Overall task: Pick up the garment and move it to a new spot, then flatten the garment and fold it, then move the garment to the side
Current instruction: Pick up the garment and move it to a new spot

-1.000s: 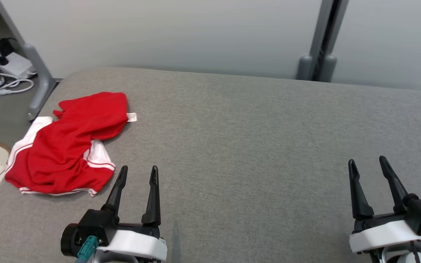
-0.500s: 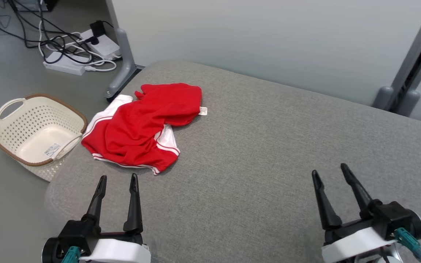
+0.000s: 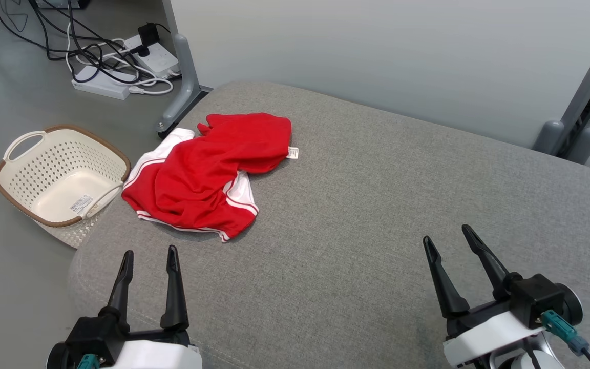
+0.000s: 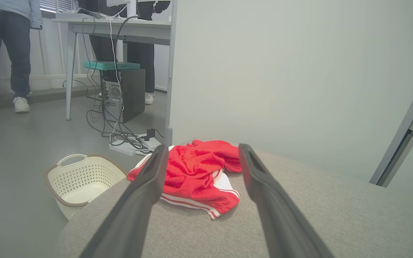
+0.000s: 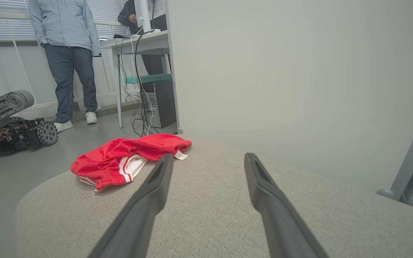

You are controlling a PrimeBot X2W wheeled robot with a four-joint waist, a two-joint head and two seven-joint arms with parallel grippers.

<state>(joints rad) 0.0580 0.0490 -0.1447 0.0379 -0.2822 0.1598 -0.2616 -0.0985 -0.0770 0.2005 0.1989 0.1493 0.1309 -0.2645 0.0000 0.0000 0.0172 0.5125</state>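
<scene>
The garment (image 3: 208, 174) is red with white side panels and stripes, lying crumpled near the left end of the grey cushioned surface (image 3: 377, 205). It also appears ahead in the left wrist view as the garment (image 4: 195, 175) and off to the left as the garment (image 5: 120, 161) in the right wrist view. My left gripper (image 3: 149, 259) is open and empty, hovering a short way in front of the garment. My right gripper (image 3: 446, 238) is open and empty too, over bare cushion far to the garment's right. A small white label (image 3: 292, 152) sticks out at its right edge.
A cream perforated basket (image 3: 28, 154) stands on the floor left of the cushion. Cables and power strips (image 3: 116, 66) lie on the floor behind it beside a grey partition foot (image 3: 182, 97). A person (image 5: 70, 53) stands beyond, near a desk and a wheeled machine (image 5: 9, 125).
The camera has swung left, bringing the basket and floor cables into view. Both grippers stay open and empty, with the left one now lined up in front of the garment.
</scene>
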